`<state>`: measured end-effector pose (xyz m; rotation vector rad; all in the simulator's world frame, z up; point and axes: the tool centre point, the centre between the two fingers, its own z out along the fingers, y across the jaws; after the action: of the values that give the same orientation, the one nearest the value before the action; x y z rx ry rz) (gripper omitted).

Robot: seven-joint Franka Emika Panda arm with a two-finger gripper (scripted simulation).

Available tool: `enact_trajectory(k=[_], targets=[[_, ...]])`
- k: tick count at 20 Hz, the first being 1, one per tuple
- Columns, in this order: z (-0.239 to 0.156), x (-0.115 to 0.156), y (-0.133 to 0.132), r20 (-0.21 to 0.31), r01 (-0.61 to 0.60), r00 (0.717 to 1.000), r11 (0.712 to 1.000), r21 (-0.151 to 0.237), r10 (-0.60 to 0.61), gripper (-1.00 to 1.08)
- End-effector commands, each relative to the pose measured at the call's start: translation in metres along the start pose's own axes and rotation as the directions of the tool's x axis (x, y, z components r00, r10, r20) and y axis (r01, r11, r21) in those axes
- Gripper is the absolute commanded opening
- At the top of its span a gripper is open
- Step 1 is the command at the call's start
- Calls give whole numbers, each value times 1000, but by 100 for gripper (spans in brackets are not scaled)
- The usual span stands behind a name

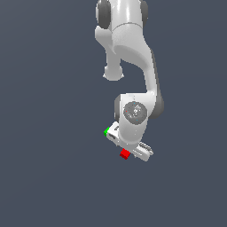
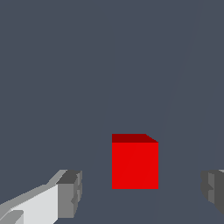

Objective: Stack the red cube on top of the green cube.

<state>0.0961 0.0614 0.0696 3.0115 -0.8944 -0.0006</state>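
The gripper (image 2: 140, 192) holds its jaws spread wide, straddling the red cube (image 2: 134, 164) for grasping (the green cube (image 1: 106, 131) sits near, at its ten o'clock in the exterior view).

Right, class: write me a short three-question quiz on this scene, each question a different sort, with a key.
1. True or false: the red cube sits on the green cube.
2. In the wrist view, the hand is: A open, B shut on the red cube.
3. Fill in: in the exterior view the arm partly hides the ___ cube.

Key: 1 false, they lie apart. 2 A, both fingers stand clear of the cube. 3 green.
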Motion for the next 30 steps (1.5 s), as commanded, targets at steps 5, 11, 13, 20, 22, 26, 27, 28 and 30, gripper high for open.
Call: enact_trajectory(k=[5,11,13,20,22,26,27,28,30], targets=[[6,0,0,0,0,1000,1000,0,0,100],[36,-1,1,0,0,1000,1000,0,0,100],[44,-1,1,0,0,1000,1000,0,0,100],[50,0,0,0,1,1000,1000,0,-1,100],[50,0,0,0,1,1000,1000,0,-1,-100],[50,0,0,0,1,1000,1000,0,-1,-100],[50,0,0,0,1,1000,1000,0,-1,-100],[50,0,0,0,1,1000,1000,0,-1,-100],[50,0,0,0,1,1000,1000,0,-1,-100]])
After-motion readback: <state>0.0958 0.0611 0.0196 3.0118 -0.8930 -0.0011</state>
